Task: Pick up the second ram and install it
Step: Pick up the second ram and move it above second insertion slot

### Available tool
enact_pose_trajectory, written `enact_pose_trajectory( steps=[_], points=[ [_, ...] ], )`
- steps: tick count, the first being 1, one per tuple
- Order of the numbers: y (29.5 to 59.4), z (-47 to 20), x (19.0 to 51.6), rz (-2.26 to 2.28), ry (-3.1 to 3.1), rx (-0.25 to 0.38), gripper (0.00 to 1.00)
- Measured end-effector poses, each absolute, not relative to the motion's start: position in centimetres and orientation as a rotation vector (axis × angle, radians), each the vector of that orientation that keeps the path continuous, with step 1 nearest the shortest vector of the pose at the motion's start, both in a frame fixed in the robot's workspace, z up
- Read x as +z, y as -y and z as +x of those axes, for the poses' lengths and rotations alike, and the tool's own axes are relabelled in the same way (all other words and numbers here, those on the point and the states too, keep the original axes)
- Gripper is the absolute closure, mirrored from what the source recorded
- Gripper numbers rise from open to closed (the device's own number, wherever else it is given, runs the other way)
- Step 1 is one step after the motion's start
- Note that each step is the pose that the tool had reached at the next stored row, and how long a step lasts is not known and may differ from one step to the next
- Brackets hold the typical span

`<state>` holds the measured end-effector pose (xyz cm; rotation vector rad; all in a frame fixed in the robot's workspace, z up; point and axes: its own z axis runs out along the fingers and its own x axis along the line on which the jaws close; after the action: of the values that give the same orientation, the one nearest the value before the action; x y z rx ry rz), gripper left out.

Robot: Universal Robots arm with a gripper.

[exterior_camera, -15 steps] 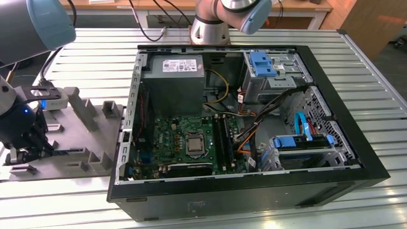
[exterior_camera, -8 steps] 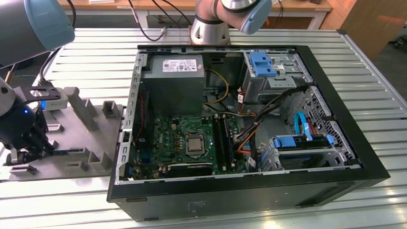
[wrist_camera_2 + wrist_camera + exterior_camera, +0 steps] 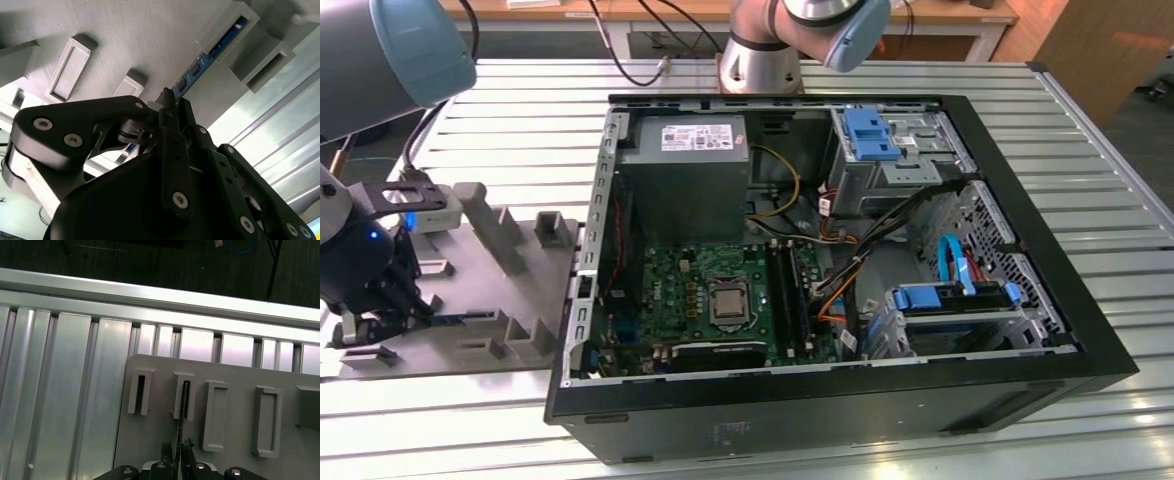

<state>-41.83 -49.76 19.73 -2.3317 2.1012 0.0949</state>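
The tool point(image 3: 178, 446) grips one ram point(image 3: 210, 53) standing in one tray point(image 3: 235, 372) slot.

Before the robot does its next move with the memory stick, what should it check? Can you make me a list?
1. Pincer lined up with the ram stick: ok, the stick runs straight into it.
2. Grip: ok, the pincer looks closed on the stick's edge in both wrist views.
3. Stick's far end sits in its slot in the grey holder: ok.
4. Computer case open on top: ok.
5. A free place in the ram slots: cannot tell.
6. Orange cables out of the way: cannot tell, they lie close beside the slots.
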Motion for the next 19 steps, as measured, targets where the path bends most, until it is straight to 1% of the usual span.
enact_pose_trajectory(
  steps=[8,10,11,19],
  points=[
    [49.77,-41.83,19.73,-2.332,-2.101,0.095,0.78],
    [49.78,-41.83,19.74,-2.332,-2.101,0.095,0.80],
    [49.78,-41.83,19.74,-2.332,-2.101,0.095,0.87],
    [49.80,-41.83,19.73,-2.332,-2.101,0.095,0.87]
  ],
)
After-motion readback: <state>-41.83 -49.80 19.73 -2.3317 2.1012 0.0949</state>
